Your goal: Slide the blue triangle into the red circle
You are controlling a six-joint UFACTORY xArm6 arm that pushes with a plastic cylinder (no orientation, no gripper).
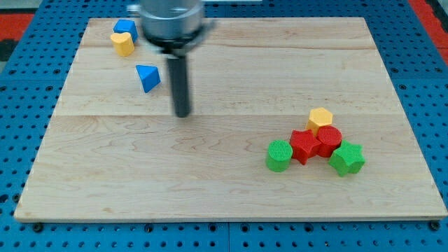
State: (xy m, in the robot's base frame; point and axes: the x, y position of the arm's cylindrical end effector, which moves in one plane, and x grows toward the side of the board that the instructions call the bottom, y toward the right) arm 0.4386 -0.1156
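At the view's top left, near the board's (pixel 210 189) corner, a blue block (pixel 126 27) sits touching a yellow block (pixel 122 43) just below it; their shapes are hard to make out, the yellow perhaps a heart. Below and to the right of that pair, well apart from it, lies the blue triangle (pixel 148 77). My tip (pixel 182 114) is moving low over the wood just right of the triangle and slightly lower, close but not touching it; the rod carries no pincer, so there is nothing to spread or press together. Bare wood runs from there to the cluster at the lower right. First comes a green cylinder (pixel 278 155), then a red star (pixel 303 145) pressed against the red circle (pixel 329 141). A yellow hexagon (pixel 320 118) touches the circle from above, and a green star (pixel 347 158) from the lower right. The red star and green cylinder stand on the circle's left side, facing the triangle.
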